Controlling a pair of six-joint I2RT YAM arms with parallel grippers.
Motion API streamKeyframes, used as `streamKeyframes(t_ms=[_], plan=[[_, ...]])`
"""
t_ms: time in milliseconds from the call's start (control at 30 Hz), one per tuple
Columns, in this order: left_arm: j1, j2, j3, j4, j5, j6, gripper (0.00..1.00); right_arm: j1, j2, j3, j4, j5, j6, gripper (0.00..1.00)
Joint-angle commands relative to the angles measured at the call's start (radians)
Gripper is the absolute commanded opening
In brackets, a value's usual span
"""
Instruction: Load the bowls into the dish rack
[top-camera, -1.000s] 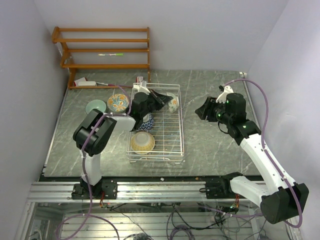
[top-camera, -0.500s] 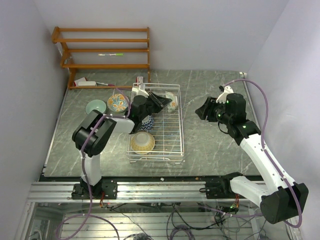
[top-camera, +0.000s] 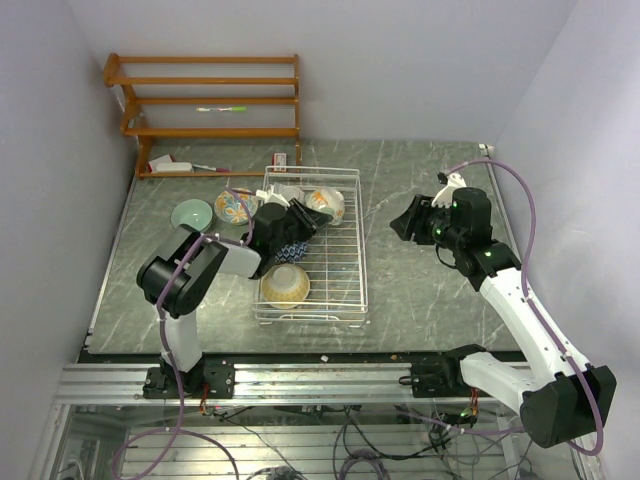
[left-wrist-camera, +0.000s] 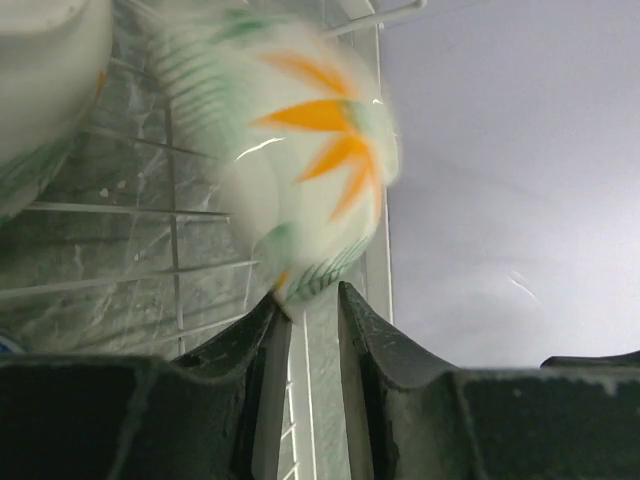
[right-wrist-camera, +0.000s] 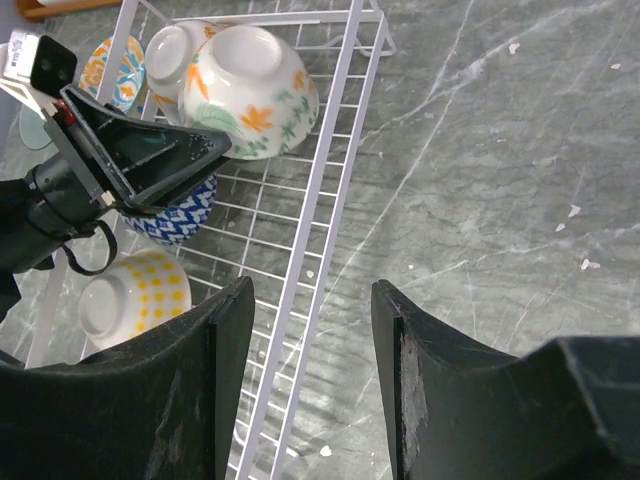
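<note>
Grey marble tabletop (top-camera: 420, 290) bare right of white wire dish rack (top-camera: 362, 250); right gripper (right-wrist-camera: 312, 290) hovers there, jaws half open, empty. Left gripper (left-wrist-camera: 308, 295) jaws narrowly parted, tips beside orange-flowered white bowl (right-wrist-camera: 250, 90), base-up near rack's far right rail.

The left arm (top-camera: 185, 275) folds at the elbow and reaches forward and to the right. Its wrist sits low, and the left gripper (top-camera: 303, 222) points right. In the wrist view the left fingers (left-wrist-camera: 250, 400) stand close, with only a slim gap between them. Through the blur I cannot tell whether the tips pinch anything. The right arm (top-camera: 520, 310) stretches up from its base, with the right gripper (top-camera: 405, 222) turned left. The right fingers (right-wrist-camera: 215, 400) are about half open.
</note>
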Motion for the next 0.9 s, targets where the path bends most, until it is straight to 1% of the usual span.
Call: streamKeyframes(t_ms=[0,200,333,500,567,667,767,800,867], plan=[[0.031,0.024,-0.062,-0.134,-0.042,0.041,0.35,-0.009,-0.003,-0.011,0.022,-0.014,0.003,0.50],[0.036,-0.003,-0.090,-0.130,-0.043,0.043,0.37,-0.009,0.000,-0.009,0.026,-0.022,0.009,0.50],[0.036,-0.025,-0.079,-0.158,-0.040,0.056,0.43,-0.008,-0.001,-0.008,0.028,-0.025,0.011,0.50],[0.036,-0.090,-0.024,-0.275,-0.053,0.114,0.52,-0.008,0.000,-0.004,0.030,-0.027,0.015,0.50],[0.036,-0.116,0.016,-0.364,-0.065,0.151,0.54,-0.009,-0.001,-0.001,0.030,-0.030,0.015,0.50],[0.036,-0.137,0.096,-0.497,-0.072,0.215,0.54,-0.008,0.000,0.004,0.032,-0.030,0.013,0.50],[0.035,-0.146,0.141,-0.561,-0.075,0.253,0.54,-0.008,0.001,0.005,0.033,-0.033,0.013,0.50],[0.033,-0.148,0.152,-0.575,-0.071,0.264,0.53,-0.009,0.001,0.004,0.034,-0.033,0.013,0.50],[0.028,-0.144,0.177,-0.590,-0.058,0.294,0.48,-0.009,0.001,0.001,0.037,-0.032,0.015,0.50]])
